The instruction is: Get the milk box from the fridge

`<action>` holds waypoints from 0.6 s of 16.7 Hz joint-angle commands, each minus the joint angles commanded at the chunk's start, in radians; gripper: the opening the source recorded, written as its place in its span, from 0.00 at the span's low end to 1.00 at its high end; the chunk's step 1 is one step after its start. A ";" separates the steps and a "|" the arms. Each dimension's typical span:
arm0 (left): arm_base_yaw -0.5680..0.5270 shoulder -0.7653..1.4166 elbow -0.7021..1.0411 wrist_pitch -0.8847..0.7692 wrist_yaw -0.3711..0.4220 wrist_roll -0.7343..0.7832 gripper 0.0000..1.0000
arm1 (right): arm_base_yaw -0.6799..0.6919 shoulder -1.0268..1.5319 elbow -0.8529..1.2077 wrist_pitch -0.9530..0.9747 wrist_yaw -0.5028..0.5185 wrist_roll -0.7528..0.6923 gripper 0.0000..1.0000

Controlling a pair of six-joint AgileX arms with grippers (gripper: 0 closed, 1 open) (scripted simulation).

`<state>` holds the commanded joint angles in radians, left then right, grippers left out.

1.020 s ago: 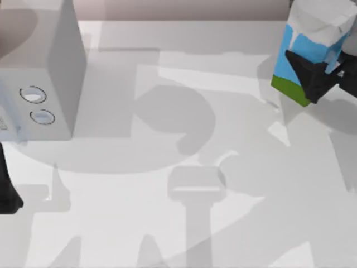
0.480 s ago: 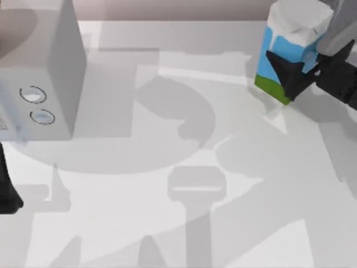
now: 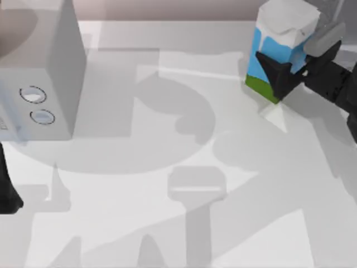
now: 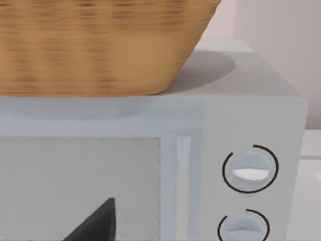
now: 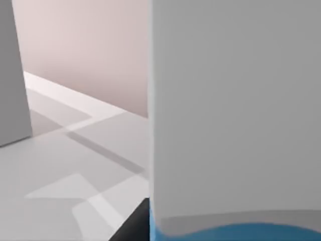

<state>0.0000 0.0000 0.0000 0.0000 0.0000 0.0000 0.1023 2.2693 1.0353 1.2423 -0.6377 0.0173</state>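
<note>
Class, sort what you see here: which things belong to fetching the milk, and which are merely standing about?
Job: milk box, gripped by the right gripper.

Standing about: pale grey box with two dials, wicker basket on top of it, left gripper parked at the table's left.

Woven basket (image 4: 100,45) resting atop pale grey box (image 4: 241,110); two round dials (image 4: 249,170) on front.

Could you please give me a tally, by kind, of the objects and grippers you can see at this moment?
Cartons: 1, the milk box, held by the right gripper.
Appliances: 1, the pale grey box with two dials.
Baskets: 1, the wicker basket on top of that box.
Grippers: 2, counting the left gripper in front of the box.
Total: 5.
</note>
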 joint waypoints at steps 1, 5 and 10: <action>0.000 0.000 0.000 0.000 0.000 0.000 1.00 | 0.000 0.000 0.000 0.000 0.000 0.000 0.15; 0.000 0.000 0.000 0.000 0.000 0.000 1.00 | 0.000 0.000 0.000 0.000 0.000 0.000 0.45; 0.000 0.000 0.000 0.000 0.000 0.000 1.00 | 0.000 0.000 0.000 0.000 0.000 0.000 0.83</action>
<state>0.0000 0.0000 0.0000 0.0000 0.0000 0.0000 0.1023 2.2693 1.0353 1.2423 -0.6377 0.0173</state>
